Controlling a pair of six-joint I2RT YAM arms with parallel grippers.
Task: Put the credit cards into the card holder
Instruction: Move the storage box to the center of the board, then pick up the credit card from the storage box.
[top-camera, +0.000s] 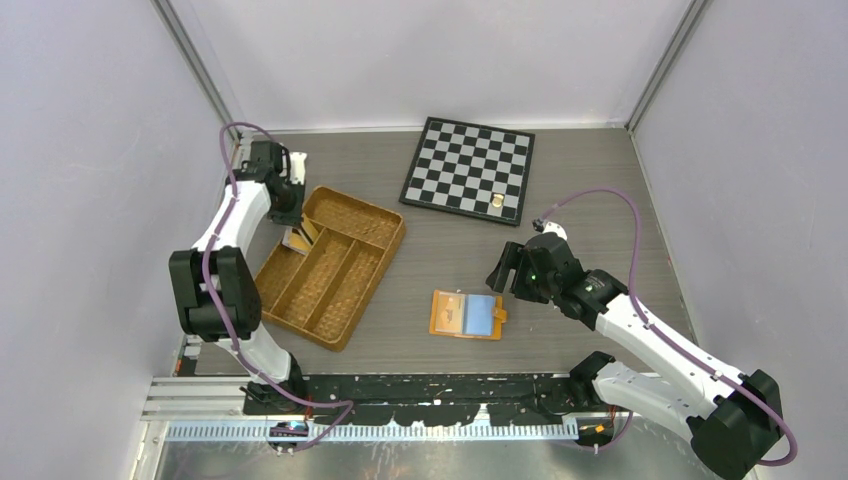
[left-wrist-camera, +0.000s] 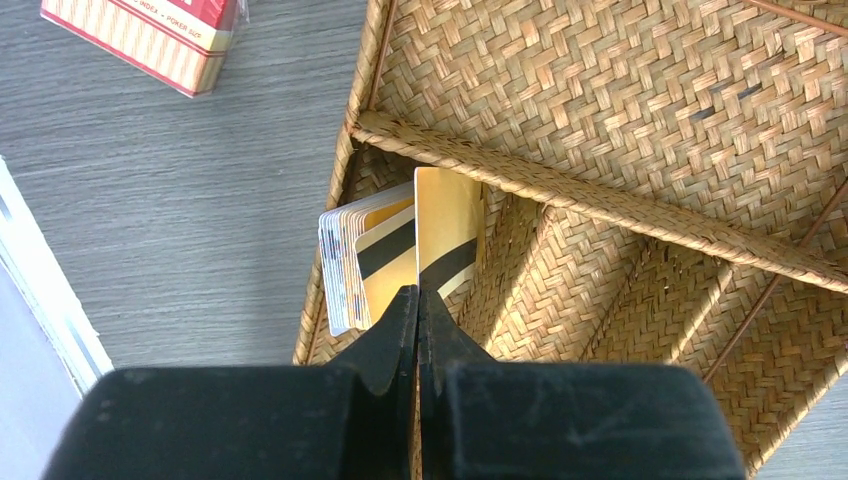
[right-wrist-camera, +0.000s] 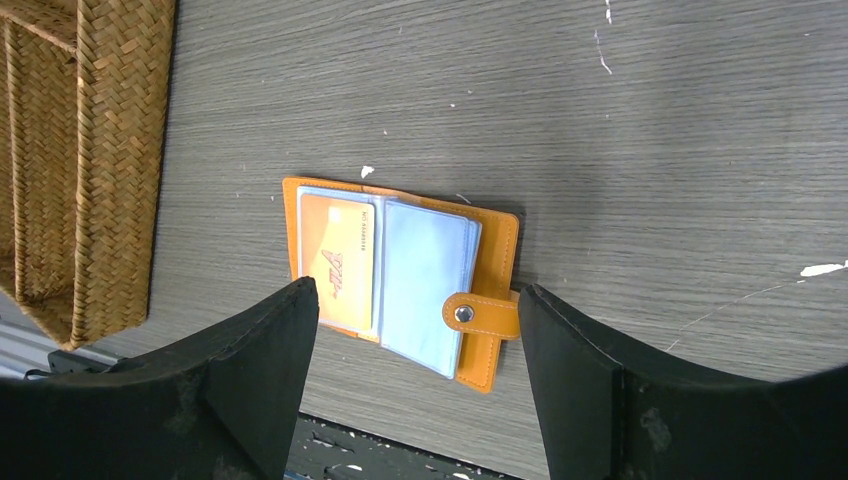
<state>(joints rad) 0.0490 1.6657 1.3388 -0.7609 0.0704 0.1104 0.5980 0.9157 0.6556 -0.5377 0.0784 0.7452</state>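
The orange card holder (top-camera: 467, 314) lies open on the table; in the right wrist view (right-wrist-camera: 498, 262) it shows a yellow card (right-wrist-camera: 338, 263) in its left pocket and an empty light blue sleeve (right-wrist-camera: 425, 275) on the right, with the snap tab (right-wrist-camera: 480, 314) at its edge. My right gripper (right-wrist-camera: 418, 292) is open and empty above it, a finger on either side. My left gripper (left-wrist-camera: 418, 296) is shut on a gold dark-striped card (left-wrist-camera: 450, 230), held on edge in the woven tray's corner compartment. A stack of credit cards (left-wrist-camera: 340, 265) stands beside it.
The brown woven divided tray (top-camera: 372, 216) sits at the left, also seen in the left wrist view (left-wrist-camera: 600, 100). A red-and-tan packet (left-wrist-camera: 150, 35) lies on the table beside the tray. A chessboard (top-camera: 468, 168) with a small gold piece (top-camera: 497, 201) lies at the back.
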